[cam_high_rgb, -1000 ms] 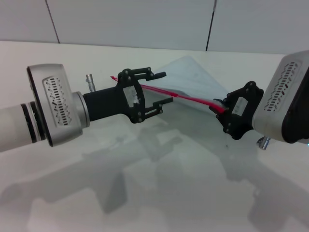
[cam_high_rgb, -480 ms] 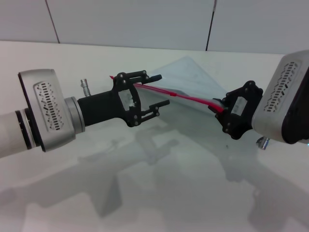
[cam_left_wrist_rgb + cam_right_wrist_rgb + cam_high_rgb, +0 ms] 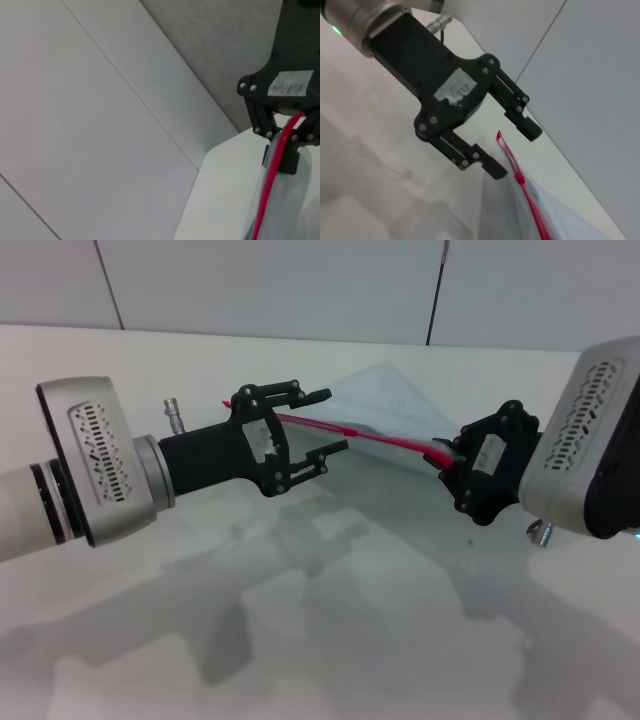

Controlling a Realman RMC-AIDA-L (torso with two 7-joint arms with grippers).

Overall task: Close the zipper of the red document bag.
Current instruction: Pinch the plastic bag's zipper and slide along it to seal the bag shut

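Observation:
The red document bag [image 3: 400, 400], a pale translucent pouch, is held up off the table at an angle. Its zipper [image 3: 400, 445] is a thin red strip along the near edge, also seen as the zipper [image 3: 530, 205] and the zipper [image 3: 270, 180]. A small slider [image 3: 350, 432] sits partway along the strip. My right gripper [image 3: 450, 466] is shut on the zipper's right end; the left wrist view shows the right gripper [image 3: 285, 142] pinching the strip. My left gripper [image 3: 322, 422] stands open, and the strip crosses the gap between its fingers untouched. In the right wrist view the left gripper [image 3: 517, 152] is wide open.
A white table [image 3: 330, 630] lies under both arms, with their shadows on it. A pale panelled wall [image 3: 300, 290] rises behind the table's far edge.
My left arm has drawn back to the left a little, its gripper still open. The right gripper and the bag's end have shifted slightly left and up.

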